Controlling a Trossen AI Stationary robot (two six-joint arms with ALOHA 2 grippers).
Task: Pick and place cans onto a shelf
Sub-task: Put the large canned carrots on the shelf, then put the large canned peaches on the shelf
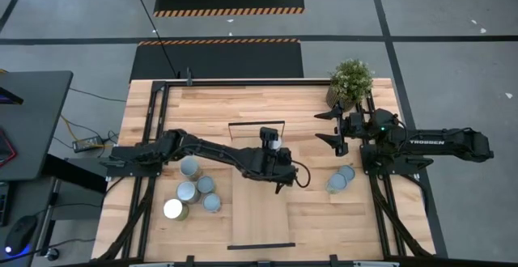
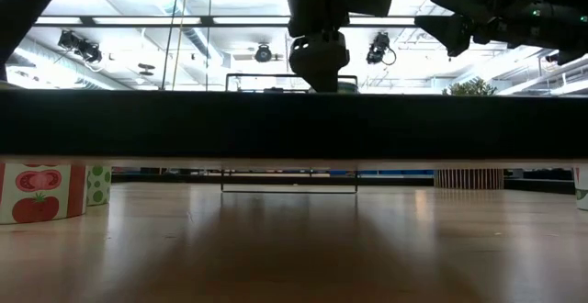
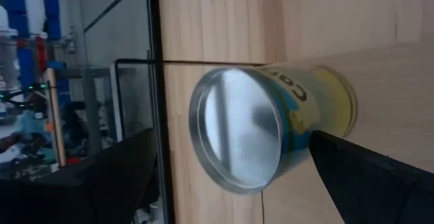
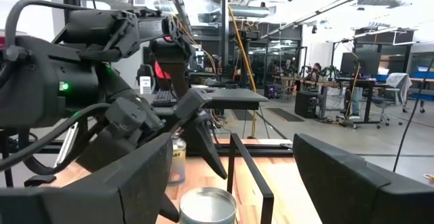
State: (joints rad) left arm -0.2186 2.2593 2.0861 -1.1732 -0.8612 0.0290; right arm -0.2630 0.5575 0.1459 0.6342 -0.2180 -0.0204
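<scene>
Over the back right end of the shelf (image 1: 259, 198), the left gripper (image 1: 275, 147) hangs with its fingers spread wide on either side of a yellow-labelled can (image 3: 271, 125), which the left wrist view shows standing on the pale board with its silvery lid facing the camera. The fingers flank the can without pressing it (whether they brush its wall is hard to tell), so the step in hand looks like the end of a placement: can down, grip let go.

Five more cans (image 1: 193, 192) cluster on the table just left of the shelf, and two cans (image 1: 341, 179) sit to its right, near the right arm's base.

The right gripper (image 1: 333, 128) waits raised beside the potted plant (image 1: 350, 81), its fingers partly apart and holding nothing.

Next, by this reading, the left arm should lift straight clear so as not to tip the placed can, then swing to the left cluster for another.
</scene>
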